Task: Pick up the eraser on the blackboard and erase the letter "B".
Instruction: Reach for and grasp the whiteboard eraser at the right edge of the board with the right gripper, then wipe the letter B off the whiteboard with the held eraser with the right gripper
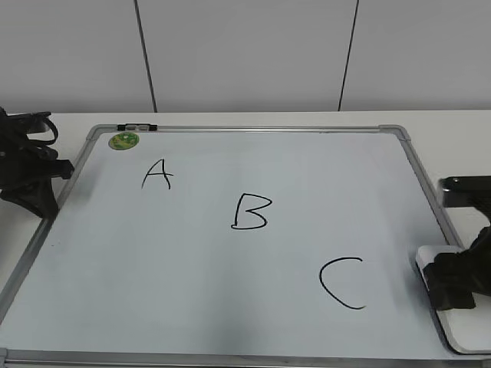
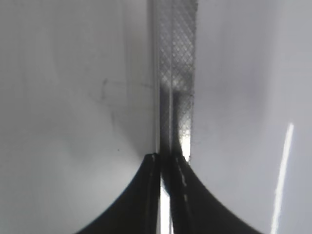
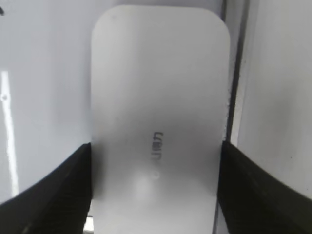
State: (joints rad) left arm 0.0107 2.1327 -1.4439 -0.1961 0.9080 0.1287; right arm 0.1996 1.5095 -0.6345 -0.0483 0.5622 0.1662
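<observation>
Right pincer (image 3: 155,190) clamped on the eraser (image 3: 158,107), one finger against each long side. Left pincer (image 2: 165,163) pressed together over the blackboard (image 1: 230,261) frame.

Exterior view: blackboard (image 1: 230,307) front frame rail partly cut by bottom picture edge. Eraser (image 1: 460,330) at front-right corner of the bench, middle covered by right gripper (image 1: 453,282); its right side runs off the picture. Both arms cropped at the side edges.

Right wrist view: eraser (image 3: 158,97) near end cut off at bottom edge; grey lettering (image 3: 157,151) blurred, unreadable. Finger pads (image 3: 78,185) touch its sides.

Left wrist view: left gripper (image 2: 165,163) fingertips only, the rest cropped; frame rail (image 2: 178,73) up the middle.
</observation>
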